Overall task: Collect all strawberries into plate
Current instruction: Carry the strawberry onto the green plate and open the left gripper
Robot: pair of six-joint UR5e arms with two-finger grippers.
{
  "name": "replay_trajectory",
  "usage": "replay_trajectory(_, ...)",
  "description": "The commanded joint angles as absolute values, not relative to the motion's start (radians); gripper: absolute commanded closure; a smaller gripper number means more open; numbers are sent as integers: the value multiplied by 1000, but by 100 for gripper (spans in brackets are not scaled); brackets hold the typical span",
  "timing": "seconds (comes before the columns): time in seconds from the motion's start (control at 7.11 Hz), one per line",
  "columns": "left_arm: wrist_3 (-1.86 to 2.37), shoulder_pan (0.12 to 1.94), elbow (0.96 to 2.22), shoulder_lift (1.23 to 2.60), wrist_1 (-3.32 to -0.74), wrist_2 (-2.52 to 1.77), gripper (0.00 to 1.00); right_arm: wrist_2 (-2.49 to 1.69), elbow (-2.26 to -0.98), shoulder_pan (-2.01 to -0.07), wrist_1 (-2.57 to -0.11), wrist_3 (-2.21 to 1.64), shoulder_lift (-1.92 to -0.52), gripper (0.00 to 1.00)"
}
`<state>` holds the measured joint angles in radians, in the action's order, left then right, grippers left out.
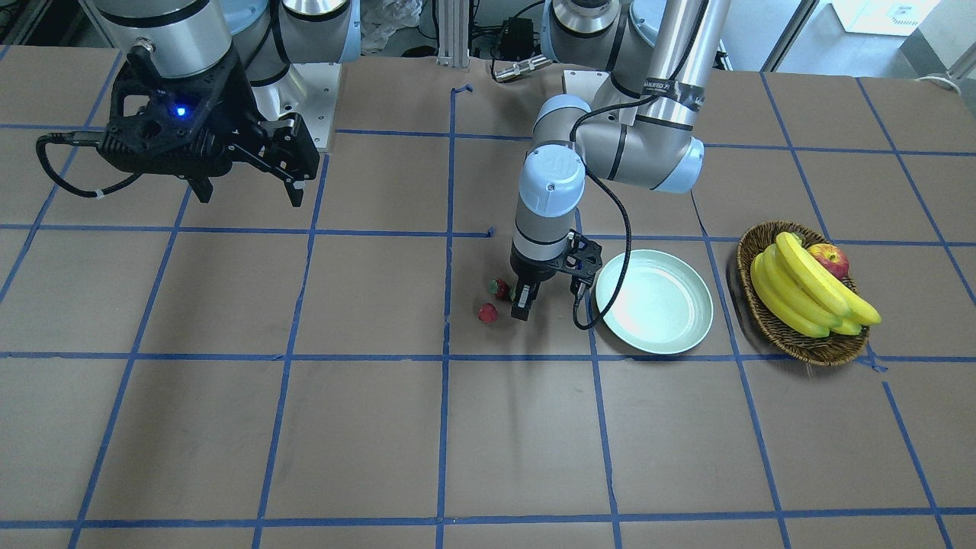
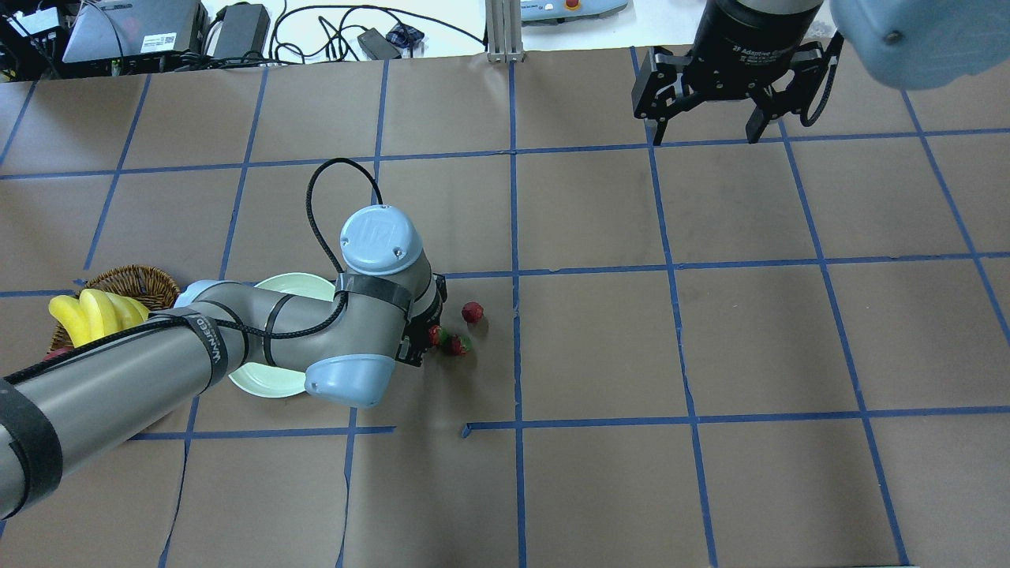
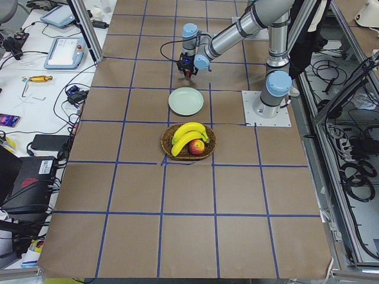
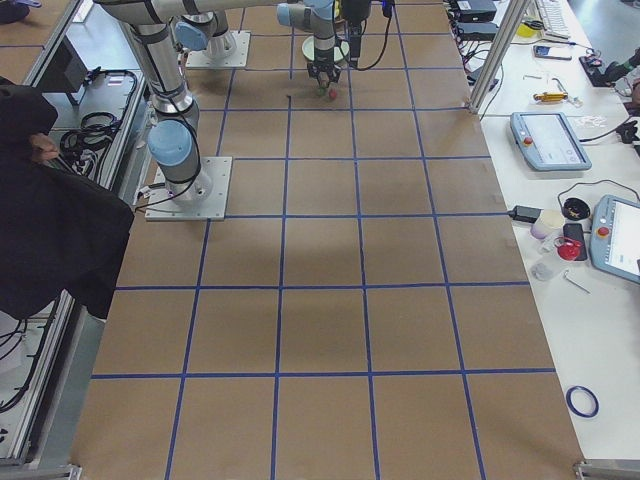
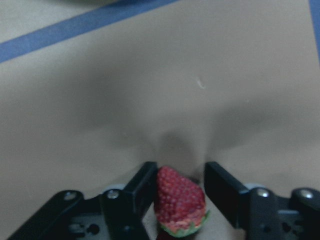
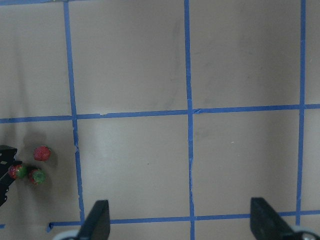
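Left tool (image 5: 180, 172) pinches one small red green-capped strawberry (image 5: 179, 202), lower centre, low over the brown counter (image 1: 305, 427); narrow grip suits it. Round pale mint-green plate (image 1: 654, 301) waits near, right of centre. Right tool (image 2: 706, 118) gapes, idle.

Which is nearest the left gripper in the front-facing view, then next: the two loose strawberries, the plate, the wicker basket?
From the left gripper, which has a third strawberry between its fingers:
1. Upper loose strawberry and lower loose strawberry, just to its view-left; too close to call.
2. Plate, to its view-right.
3. Wicker basket, farther view-right, beyond the plate.
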<state>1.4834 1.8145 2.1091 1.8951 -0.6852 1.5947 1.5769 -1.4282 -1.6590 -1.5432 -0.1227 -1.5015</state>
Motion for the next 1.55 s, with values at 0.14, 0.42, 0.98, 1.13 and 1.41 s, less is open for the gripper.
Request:
replay_trajectory(0.14,1373,1760,2105,1846,-786,1661,69,1575,-1428,-1658,-1545,-123,-1500,0)
replay_trajectory(0.42,1234,1637,2103,1800,-848,1732,69,1572,-1431,-1660,-1545,-123,-1502,0)
replay_trajectory(0.98,1006,1450,2109,1781,-856,1790,45,1568,-1433,-1660,-1545,-124,-1502,0)
replay_trajectory(1.13,1012,1456,2111,1782,-856,1790,0,1568,-1431,-1660,-1545,-124,-1502,0)
replay_trajectory(1.41,1014,1485,2102,1773,-853,1772,0,1568,-1431,-1660,-1545,-124,-1502,0)
